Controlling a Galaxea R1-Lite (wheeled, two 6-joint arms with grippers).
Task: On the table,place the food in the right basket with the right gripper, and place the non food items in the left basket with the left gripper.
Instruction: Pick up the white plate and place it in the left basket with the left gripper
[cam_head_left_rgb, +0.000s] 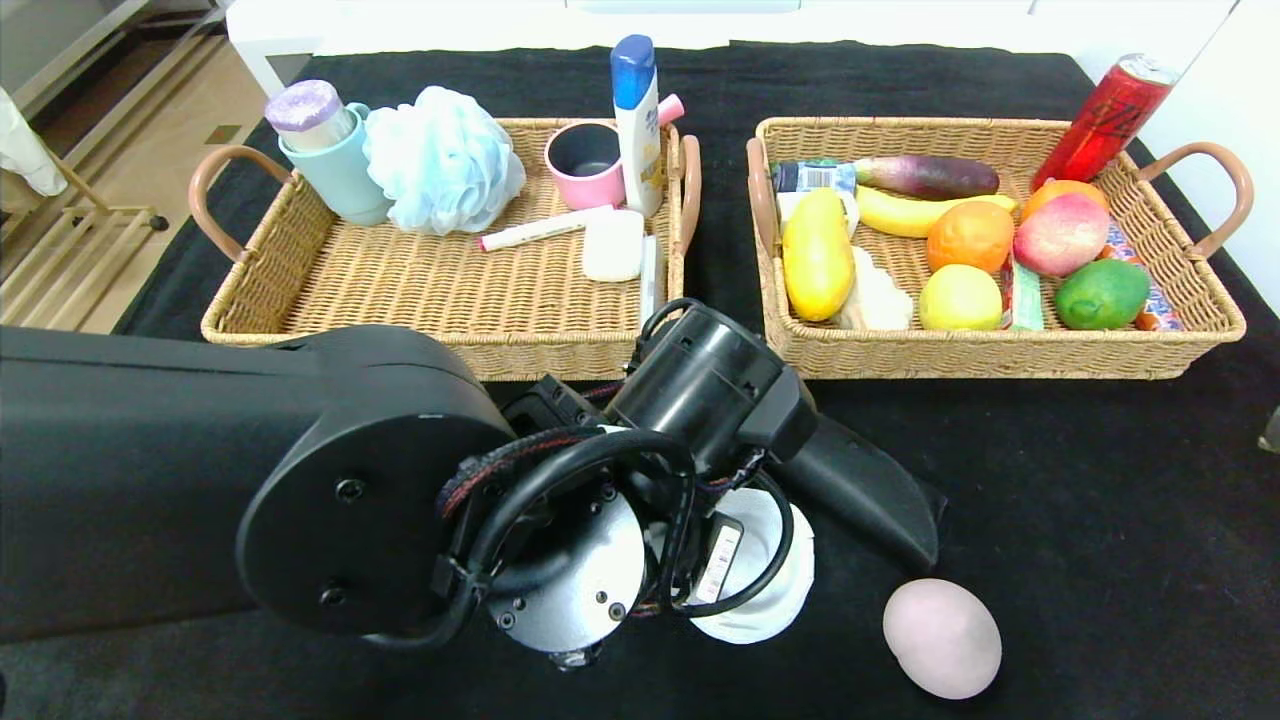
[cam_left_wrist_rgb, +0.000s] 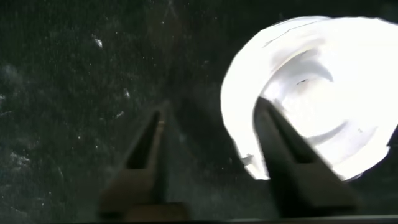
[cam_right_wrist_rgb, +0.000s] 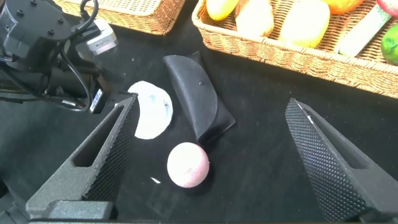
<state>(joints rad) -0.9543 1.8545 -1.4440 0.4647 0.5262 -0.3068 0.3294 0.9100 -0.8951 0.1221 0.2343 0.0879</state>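
The white ridged tub (cam_head_left_rgb: 765, 600) lies on the black table (cam_head_left_rgb: 1100, 520) near the front, half hidden under my left wrist. In the left wrist view my left gripper (cam_left_wrist_rgb: 210, 109) is open low over it, one finger over the tub (cam_left_wrist_rgb: 311, 81), the other over bare cloth. The black pouch (cam_head_left_rgb: 865, 490) lies just right of the tub. The pinkish bun (cam_head_left_rgb: 941, 637) sits in front of the pouch. My right gripper (cam_right_wrist_rgb: 211, 106) is open and empty, held high away from the bun (cam_right_wrist_rgb: 188, 164) and pouch (cam_right_wrist_rgb: 196, 93). The yellow loaf (cam_head_left_rgb: 817, 255) and lemon-like ball (cam_head_left_rgb: 959, 297) lie in the right basket (cam_head_left_rgb: 1000, 355).
The left basket (cam_head_left_rgb: 400, 330) holds cups, a blue sponge, a shampoo bottle (cam_head_left_rgb: 636, 120), a marker and soap. The right basket also holds several fruits, an eggplant and a red can (cam_head_left_rgb: 1105, 118). My left arm (cam_head_left_rgb: 200, 480) fills the front left.
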